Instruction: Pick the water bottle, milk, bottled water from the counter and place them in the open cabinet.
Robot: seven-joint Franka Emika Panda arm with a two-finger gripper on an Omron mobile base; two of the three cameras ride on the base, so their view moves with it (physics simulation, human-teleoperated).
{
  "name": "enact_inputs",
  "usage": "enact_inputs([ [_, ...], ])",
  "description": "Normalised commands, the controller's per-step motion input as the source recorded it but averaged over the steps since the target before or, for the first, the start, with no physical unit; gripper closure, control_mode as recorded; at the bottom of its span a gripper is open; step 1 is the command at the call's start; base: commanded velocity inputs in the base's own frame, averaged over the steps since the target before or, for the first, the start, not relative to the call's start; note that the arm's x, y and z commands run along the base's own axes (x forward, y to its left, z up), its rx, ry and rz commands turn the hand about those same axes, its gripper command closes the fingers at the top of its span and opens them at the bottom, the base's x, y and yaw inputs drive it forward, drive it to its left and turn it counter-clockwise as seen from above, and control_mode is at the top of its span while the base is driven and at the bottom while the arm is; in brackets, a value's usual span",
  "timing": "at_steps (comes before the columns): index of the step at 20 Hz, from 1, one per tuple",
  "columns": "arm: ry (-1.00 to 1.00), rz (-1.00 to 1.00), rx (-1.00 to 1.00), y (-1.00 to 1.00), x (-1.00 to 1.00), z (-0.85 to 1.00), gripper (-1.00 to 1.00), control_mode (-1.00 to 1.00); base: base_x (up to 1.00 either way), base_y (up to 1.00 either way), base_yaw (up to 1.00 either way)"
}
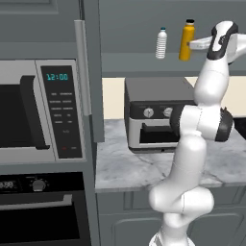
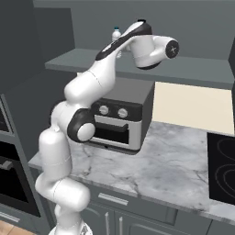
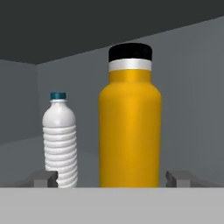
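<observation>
— Fingertips (image 3: 43,178) of the gripper (image 3: 113,179) are seen spread wide at the bottom of the hand view, with the water bottle (image 3: 130,127) standing between them. Is the bottle being held?

— No contact can be made out; a gap is visible on each side of the bottle, so the jaws are parted and nothing is clamped.

— Where has the bottle been set?

— It is pictured upright on the shelf of the open cabinet (image 1: 139,60), above the toaster oven (image 1: 158,115). Just to its left the bottled water (image 1: 162,43) is also stood upright, the two near each other but apart.

— How are the two bottles described?

— An orange-yellow body, a pale band at the neck and a black cap are shown on the water bottle; the bottled water is whitish and ribbed, topped with a blue-green cap, and is the shorter of the pair.

— And the counter (image 2: 160,165)?

— Grey-white veined marble is seen beneath the toaster oven.
</observation>
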Motion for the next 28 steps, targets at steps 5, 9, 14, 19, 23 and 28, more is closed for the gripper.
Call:
enact_inputs([
  [5,0.00,0.00,-0.01,0.05,-0.65,0.00,-1.00,-1.00,0.00,0.00,0.00],
  [9,0.00,0.00,-0.01,0.24,-0.74,0.00,-1.00,-1.00,0.00,0.00,0.00],
  [14,-0.01,0.00,-0.02,0.46,-0.72,0.00,-1.00,-1.00,0.00,0.00,0.00],
  [19,0.00,0.00,-0.02,0.49,-0.73,0.00,-1.00,-1.00,0.00,0.00,0.00],
  [23,0.00,-0.01,-0.04,0.33,-0.82,0.00,-1.00,-1.00,0.00,0.00,0.00],
  [28,0.00,-0.05,-0.07,0.06,-0.98,-0.03,-1.00,-1.00,0.00,0.00,0.00],
])
